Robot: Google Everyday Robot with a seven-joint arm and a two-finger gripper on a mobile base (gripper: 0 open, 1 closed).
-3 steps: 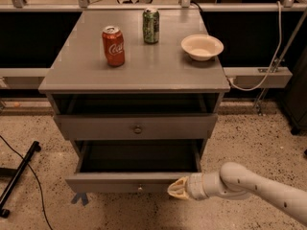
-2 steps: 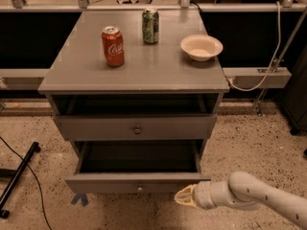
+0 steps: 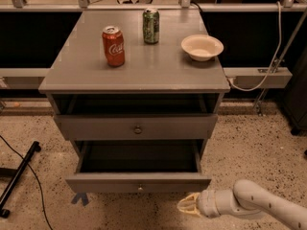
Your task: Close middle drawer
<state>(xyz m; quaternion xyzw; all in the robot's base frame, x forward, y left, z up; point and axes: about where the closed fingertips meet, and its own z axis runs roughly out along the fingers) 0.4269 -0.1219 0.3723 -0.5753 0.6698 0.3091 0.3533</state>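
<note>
The middle drawer [image 3: 138, 182] is a grey drawer pulled far out of the cabinet. Its dark box is open and looks empty, and its low front panel carries a small round knob [image 3: 140, 188]. My gripper [image 3: 186, 206] is at the bottom of the view, just below the front panel's right end, and does not touch it. Its cream fingertips [image 3: 191, 201] are pressed together into a point aimed left, and it holds nothing. The white arm [image 3: 254, 206] runs off to the lower right.
Above the open drawer is a taller drawer front [image 3: 136, 127] with a dark knob, slightly out, below a dark slot. On the cabinet top [image 3: 158, 66] stand a red cola can [image 3: 113, 45], a green can [image 3: 151, 26] and a white bowl [image 3: 202, 47]. A black stand leg [image 3: 19, 176] and a cable lie on the floor at left.
My gripper has moved down and a little to the right, away from the right end of the drawer front. The drawer stays pulled out.
</note>
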